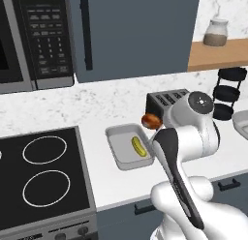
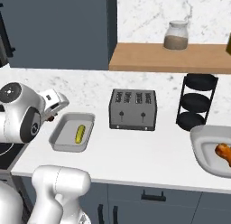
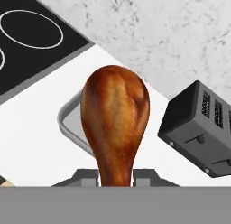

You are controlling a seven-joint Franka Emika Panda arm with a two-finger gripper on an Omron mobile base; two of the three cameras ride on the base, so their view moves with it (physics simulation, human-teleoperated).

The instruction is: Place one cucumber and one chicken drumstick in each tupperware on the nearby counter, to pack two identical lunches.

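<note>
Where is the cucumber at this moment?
The cucumber lies inside the tupperware on the counter, between the stove and the toaster, with the held chicken drumstick above that container's far edge.

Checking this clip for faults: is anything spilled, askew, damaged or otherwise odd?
Nothing stands out. The hand grips a chicken drumstick above the tupperware holding a cucumber; the toaster sits square on the counter.
</note>
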